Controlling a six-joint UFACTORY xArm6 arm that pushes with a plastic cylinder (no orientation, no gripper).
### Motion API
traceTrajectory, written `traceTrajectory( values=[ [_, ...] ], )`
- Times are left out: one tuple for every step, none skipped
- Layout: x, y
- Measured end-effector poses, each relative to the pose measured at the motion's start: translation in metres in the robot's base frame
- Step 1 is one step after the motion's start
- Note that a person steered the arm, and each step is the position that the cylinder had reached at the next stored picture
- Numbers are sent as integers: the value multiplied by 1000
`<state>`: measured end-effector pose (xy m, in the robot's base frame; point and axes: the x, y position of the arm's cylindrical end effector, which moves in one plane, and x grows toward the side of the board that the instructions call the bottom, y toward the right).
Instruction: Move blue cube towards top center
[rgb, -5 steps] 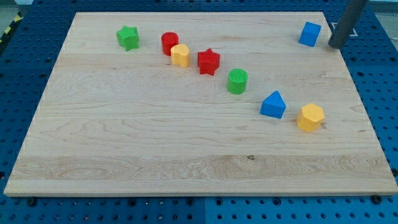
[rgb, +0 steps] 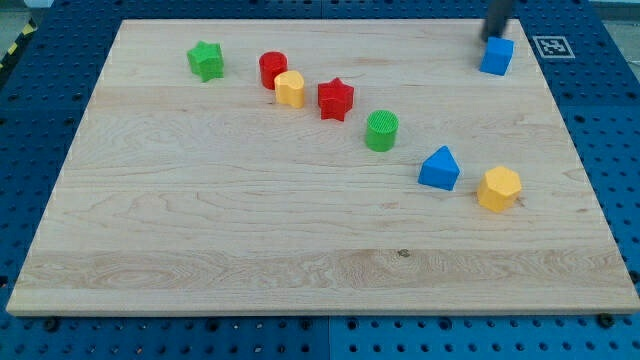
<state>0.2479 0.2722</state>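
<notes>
The blue cube (rgb: 497, 56) sits near the board's top right corner. My tip (rgb: 494, 36) is blurred and stands just above the cube, at its top edge, very close to or touching it. The rod rises out of the view's top.
A green star (rgb: 206, 60), red cylinder (rgb: 272, 68), yellow block (rgb: 290, 88), red star (rgb: 335, 98), green cylinder (rgb: 381, 131), blue triangular block (rgb: 439, 168) and yellow hexagonal block (rgb: 498, 188) run diagonally across the wooden board (rgb: 250, 220). A marker tag (rgb: 554, 46) lies beyond the board's right edge.
My tip has moved left and up, from the right side of the blue cube to just above it. The cube has turned slightly and shifted a little to the left.
</notes>
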Motion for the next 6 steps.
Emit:
traceTrajectory(
  values=[
    [35, 32],
    [39, 1],
    [38, -86],
    [37, -152],
    [37, -150],
    [37, -114]
  ],
)
